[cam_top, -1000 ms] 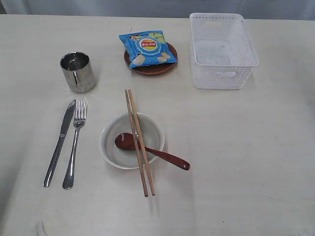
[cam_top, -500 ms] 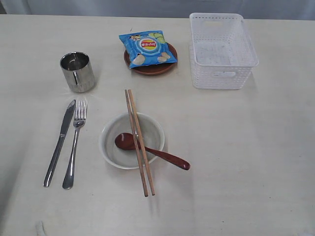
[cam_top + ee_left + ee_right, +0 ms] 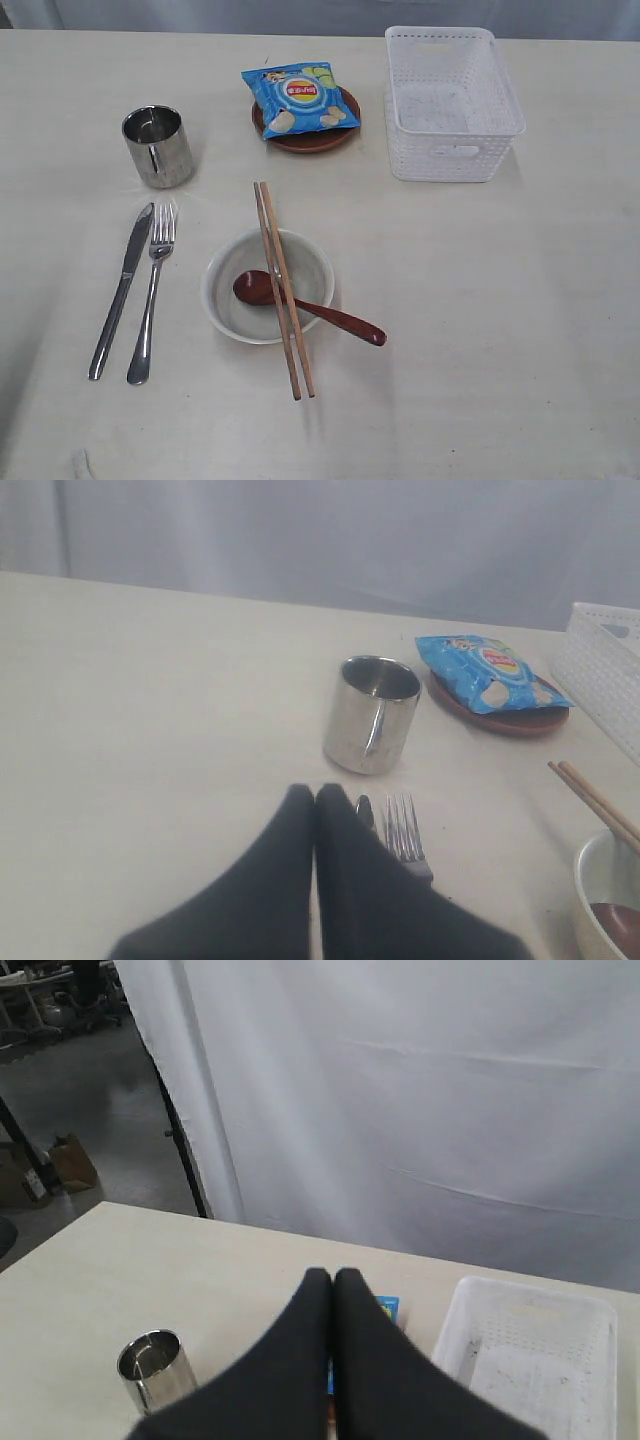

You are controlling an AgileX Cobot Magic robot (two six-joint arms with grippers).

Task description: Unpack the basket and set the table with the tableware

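Note:
The white basket [image 3: 453, 100] stands with nothing in it at the back right of the cream table [image 3: 500, 330]. Laid out are the steel cup [image 3: 158, 146], knife [image 3: 121, 289] and fork [image 3: 152, 292] side by side, and the off-white bowl [image 3: 268, 286] with the dark red spoon [image 3: 305, 307] in it and the chopsticks [image 3: 283, 288] across it. The brown plate [image 3: 306, 124] carries a blue chip bag [image 3: 299, 98]. Neither arm shows in the exterior view. My left gripper [image 3: 315, 795] is shut and holds nothing, in front of the knife [image 3: 364, 811] and fork [image 3: 402, 830]. My right gripper [image 3: 333, 1280] is shut and holds nothing, high above the table.
The left wrist view also shows the cup [image 3: 372, 714], chip bag [image 3: 487, 671] and basket corner [image 3: 605, 670]. In the right wrist view a white curtain [image 3: 420, 1100] hangs behind the table, with the cup [image 3: 154, 1368] and basket [image 3: 530, 1355] below.

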